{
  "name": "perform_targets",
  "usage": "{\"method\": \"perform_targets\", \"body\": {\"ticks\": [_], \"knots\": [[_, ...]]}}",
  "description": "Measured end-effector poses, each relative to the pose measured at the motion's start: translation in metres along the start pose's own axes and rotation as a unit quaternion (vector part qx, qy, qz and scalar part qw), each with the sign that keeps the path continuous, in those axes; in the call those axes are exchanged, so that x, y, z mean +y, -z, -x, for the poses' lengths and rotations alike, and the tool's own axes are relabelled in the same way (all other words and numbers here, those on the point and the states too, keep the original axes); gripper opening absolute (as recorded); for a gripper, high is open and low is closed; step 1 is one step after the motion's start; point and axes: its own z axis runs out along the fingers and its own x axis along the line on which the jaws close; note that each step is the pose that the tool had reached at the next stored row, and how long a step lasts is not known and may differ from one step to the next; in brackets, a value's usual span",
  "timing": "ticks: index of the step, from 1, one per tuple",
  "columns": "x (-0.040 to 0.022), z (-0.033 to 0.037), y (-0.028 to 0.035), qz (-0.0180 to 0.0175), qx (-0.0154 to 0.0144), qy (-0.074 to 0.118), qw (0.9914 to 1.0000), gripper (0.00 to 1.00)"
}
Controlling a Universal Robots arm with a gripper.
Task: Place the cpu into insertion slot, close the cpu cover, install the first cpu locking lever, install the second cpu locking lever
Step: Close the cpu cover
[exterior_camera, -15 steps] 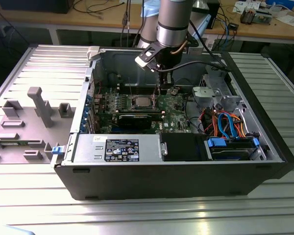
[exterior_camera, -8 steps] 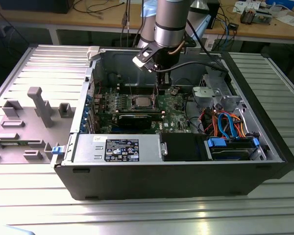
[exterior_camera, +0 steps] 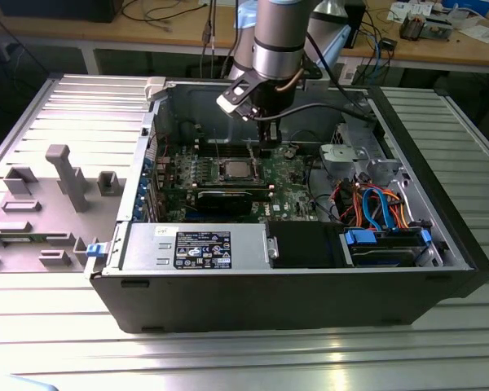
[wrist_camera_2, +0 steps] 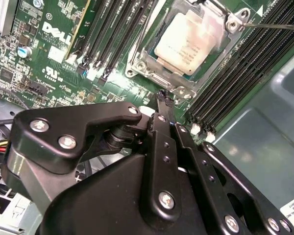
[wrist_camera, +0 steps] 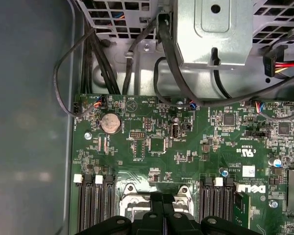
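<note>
Looking into the open computer case on the slatted surface, you see the arm hanging over the green board inside it. The jaws are pressed together, with nothing visible between them. In the second wrist view their tip sits just beside one edge of the socket, off the cpu itself. You cannot tell whether it touches the socket or the board.

The cpu lies flat in the socket. Its pale silver top shows through the window of the cpu cover, which lies flat around it. A thin metal rod runs from one corner of the socket out across the black memory slots.

In the exterior view the cpu sits near the board's middle, close to the jaws and on the exterior view's left of them.
</note>
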Motion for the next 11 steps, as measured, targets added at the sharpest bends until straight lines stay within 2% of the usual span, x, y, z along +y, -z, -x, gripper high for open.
{"method": "perform_targets", "body": {"ticks": [5, 9, 11], "knots": [[-0.0057, -0.0002, -0.0009, 0.0000, 0.0001, 0.000, 1.00000, 0.11], [-0.0153, -0.0007, -0.0037, -0.0001, 0.0001, 0.000, 1.00000, 0.11], [-0.0236, -0.0011, -0.0076, -0.0001, 0.0000, 0.000, 1.00000, 0.11]]}}
